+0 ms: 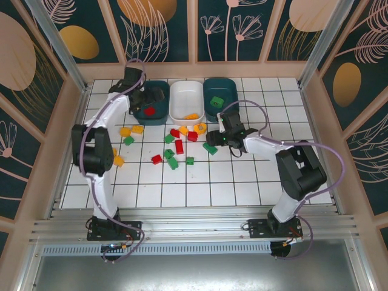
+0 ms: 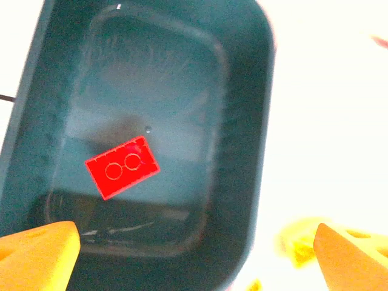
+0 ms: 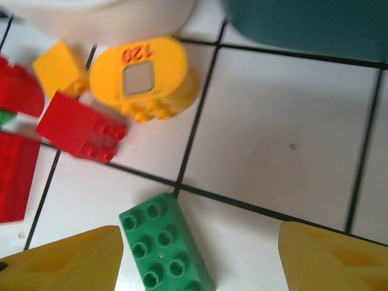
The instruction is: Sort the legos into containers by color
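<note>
My left gripper (image 2: 194, 260) hangs open over the left dark teal tray (image 1: 159, 90), where one red brick (image 2: 122, 167) lies flat on the tray floor (image 2: 151, 91). Nothing sits between its orange fingertips (image 2: 36, 254). My right gripper (image 3: 200, 260) is open low over the tiles, with a green brick (image 3: 167, 248) lying between its fingers, close to the left finger (image 3: 66, 260). The white tray (image 1: 186, 97) holds an orange brick (image 1: 192, 116), and the right teal tray (image 1: 225, 91) holds a green one (image 1: 217, 100).
Several loose red, green and yellow bricks lie scattered across the tiles around (image 1: 173, 148). A yellow rounded piece (image 3: 142, 79), a red brick (image 3: 79, 127) and a yellow brick (image 3: 57, 66) lie just ahead of the right gripper. Wooden walls enclose the table.
</note>
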